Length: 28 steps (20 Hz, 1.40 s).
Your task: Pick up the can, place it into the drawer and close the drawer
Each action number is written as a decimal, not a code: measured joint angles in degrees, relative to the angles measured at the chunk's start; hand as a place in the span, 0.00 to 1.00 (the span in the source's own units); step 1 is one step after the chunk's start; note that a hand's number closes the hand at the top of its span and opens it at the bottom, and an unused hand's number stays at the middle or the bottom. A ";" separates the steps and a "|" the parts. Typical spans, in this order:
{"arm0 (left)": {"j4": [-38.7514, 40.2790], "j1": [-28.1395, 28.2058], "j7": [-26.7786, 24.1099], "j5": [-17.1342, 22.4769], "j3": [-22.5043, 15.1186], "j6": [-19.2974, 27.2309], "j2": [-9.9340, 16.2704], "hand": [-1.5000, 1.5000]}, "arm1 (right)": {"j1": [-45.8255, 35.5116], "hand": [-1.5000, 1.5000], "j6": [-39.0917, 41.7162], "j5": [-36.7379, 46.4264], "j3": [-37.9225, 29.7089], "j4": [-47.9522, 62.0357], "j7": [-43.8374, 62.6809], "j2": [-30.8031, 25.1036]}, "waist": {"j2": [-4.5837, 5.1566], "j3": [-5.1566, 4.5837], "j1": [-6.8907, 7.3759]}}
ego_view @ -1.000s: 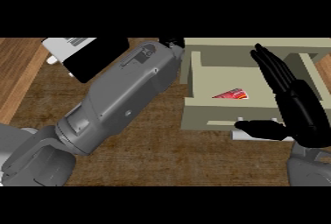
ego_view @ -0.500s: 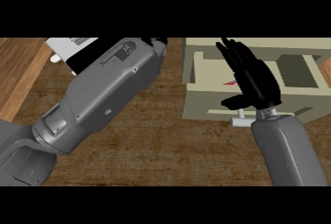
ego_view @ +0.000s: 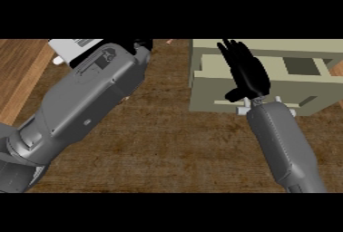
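Note:
The beige drawer unit (ego_view: 208, 93) stands on the counter at the upper right. My right hand (ego_view: 247, 72) lies over it with straight fingers pointing away from me, thumb down near the front face. A small white handle (ego_view: 242, 110) shows just below the thumb. No can shows; the hand and forearm cover the middle of the drawer. My left forearm fills the left side, and only a black bit of the left hand (ego_view: 142, 44) shows at the top edge.
A white box-like object (ego_view: 72, 48) sits at the top left, partly behind my left forearm. The dark brown counter (ego_view: 174, 145) ends in a lighter wooden strip (ego_view: 20, 77) along the left.
My right hand has swung from the right side to over the drawer. The red can seen inside the drawer before is now hidden. The left forearm has shifted a little.

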 measured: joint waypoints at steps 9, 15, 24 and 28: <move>-6.58 2.83 3.87 -1.65 0.85 -0.34 4.71 0.00 | -8.53 0.00 -12.71 2.65 -4.01 16.51 -1.96 -0.96 | -0.12 -0.49 0.86; -9.87 4.26 5.22 -2.72 1.38 0.02 6.32 0.00 | -13.82 0.00 -19.12 3.34 -6.70 25.83 -2.65 -2.03 | 0.44 -0.29 1.51; -13.97 5.54 7.57 -4.02 1.84 -0.38 8.75 0.00 | -21.34 0.00 -24.02 3.50 -10.01 36.58 -1.89 -3.91 | 1.70 0.43 2.48; -15.54 5.58 8.81 -4.63 1.87 -0.07 9.65 0.00 | -24.08 0.00 -23.95 4.40 -10.29 39.97 -0.32 -4.75 | 2.13 0.66 2.87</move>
